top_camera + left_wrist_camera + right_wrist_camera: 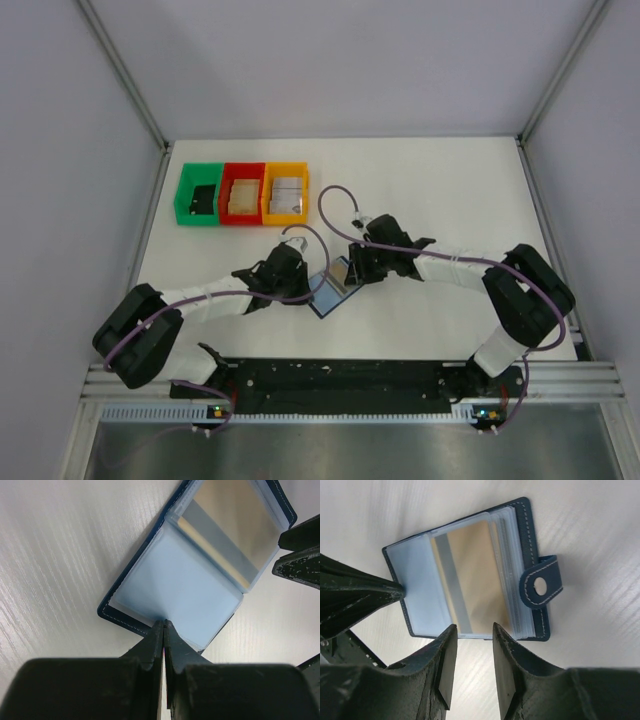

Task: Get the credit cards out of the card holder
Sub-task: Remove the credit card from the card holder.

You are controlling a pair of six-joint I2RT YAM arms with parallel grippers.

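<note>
On the tabletop [420, 180], the open holder [417, 590] held a gold card [475, 575] in a clear sleeve. The left end effector [164, 622] was closed at its edge, and the right end effector [474, 627] stood apart beside it.

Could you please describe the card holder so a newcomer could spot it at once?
On the white table, look between the two black arms. The small dark blue stitched card holder lies open there, showing pale blue sleeves and a gold-faced card, unlike the green, red and orange bins behind.
</note>
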